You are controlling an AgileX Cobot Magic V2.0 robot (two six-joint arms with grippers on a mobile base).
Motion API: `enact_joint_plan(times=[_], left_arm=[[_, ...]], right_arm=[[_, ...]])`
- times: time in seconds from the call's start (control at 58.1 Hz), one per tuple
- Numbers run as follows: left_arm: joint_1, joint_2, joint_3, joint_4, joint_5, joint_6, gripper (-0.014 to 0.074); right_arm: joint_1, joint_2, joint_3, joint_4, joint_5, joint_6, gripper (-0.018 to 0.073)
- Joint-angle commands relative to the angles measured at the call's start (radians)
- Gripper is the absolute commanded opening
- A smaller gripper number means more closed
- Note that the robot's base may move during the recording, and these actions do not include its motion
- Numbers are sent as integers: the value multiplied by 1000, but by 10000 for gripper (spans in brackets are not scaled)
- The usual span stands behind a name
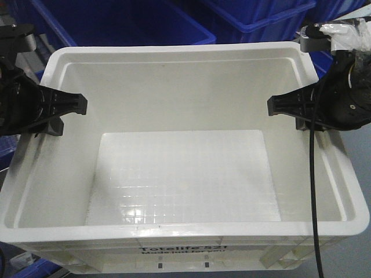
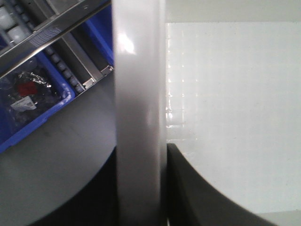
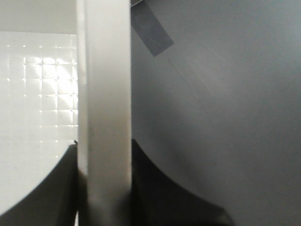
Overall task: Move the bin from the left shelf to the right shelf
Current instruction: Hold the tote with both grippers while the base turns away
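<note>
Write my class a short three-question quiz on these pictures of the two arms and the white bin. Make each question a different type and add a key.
1. True or false: the left gripper and the right gripper each straddle a side wall of the bin, one finger inside and one outside.
2. Multiple choice: what is lying inside the bin? A) nothing loose B) a bottle C) a folded cloth
3. Fill in: the totes behind the bin are ___ in colour.
Key: 1 true; 2 A; 3 blue.
</note>
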Motion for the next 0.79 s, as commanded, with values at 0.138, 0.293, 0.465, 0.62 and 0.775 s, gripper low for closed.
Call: enact_joint_plan(times=[0.138,0.293,0.465,0.62,0.775], left_arm=[[-5,-39,-36,15,-55,1,-7],[-5,-40,-36,15,-48,1,-6],[-5,-40,-36,15,-48,1,-6],[-5,-40,-36,15,-48,1,-6],[-5,-40,-36,15,-48,1,-6]], right_arm=[[-5,-41,-42,-51,-92,22,2],[-5,-41,-42,-51,-92,22,2],[-5,-41,-42,-51,-92,22,2],[-5,-41,-42,-51,-92,22,2],[-5,-41,-42,-50,-91,22,2]])
